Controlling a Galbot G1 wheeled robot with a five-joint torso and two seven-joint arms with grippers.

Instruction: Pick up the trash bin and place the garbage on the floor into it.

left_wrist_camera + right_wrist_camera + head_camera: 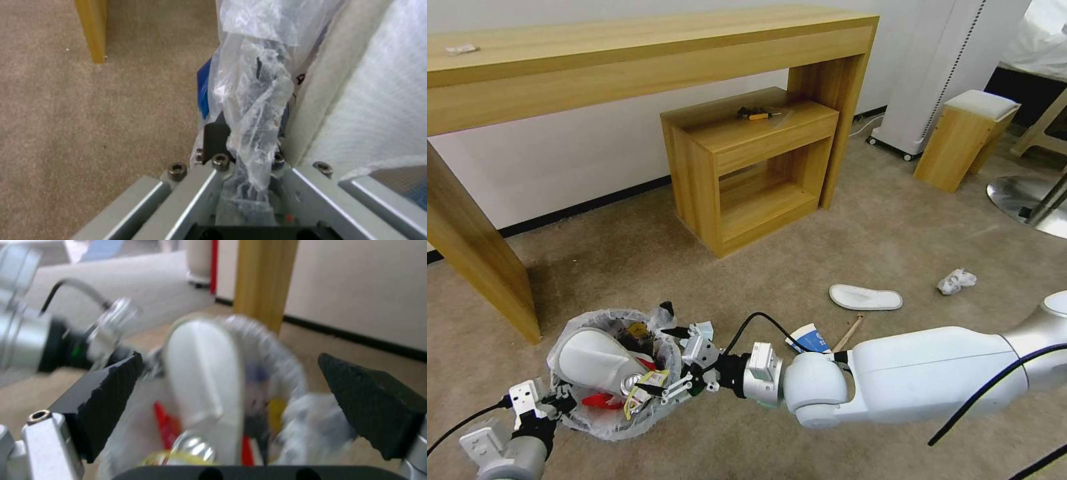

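The trash bin [577, 417], lined with a crinkly plastic bag, is at the lower left of the head view. My left gripper [540, 402] is shut on its near rim; the left wrist view shows bag plastic [249, 100] pinched in the left gripper [242, 143]. Inside lie a white slipper [594, 360], a crushed can [630, 384] and red wrappers [602, 401]. My right gripper [670, 360] hangs open over the bin's right rim, its pads [111, 390] wide apart around the slipper [204, 373]. On the floor [894, 240] lie another slipper [866, 297], a white wad [957, 281], a paper cup [810, 338] and a wooden stick [847, 332].
A long wooden desk [627, 53] stands along the wall, one leg [480, 267] just beyond the bin. A low wooden shelf unit [747, 167] sits under it. A padded stool [964, 137], a white appliance [934, 67] and a round metal base [1027, 200] are at the right.
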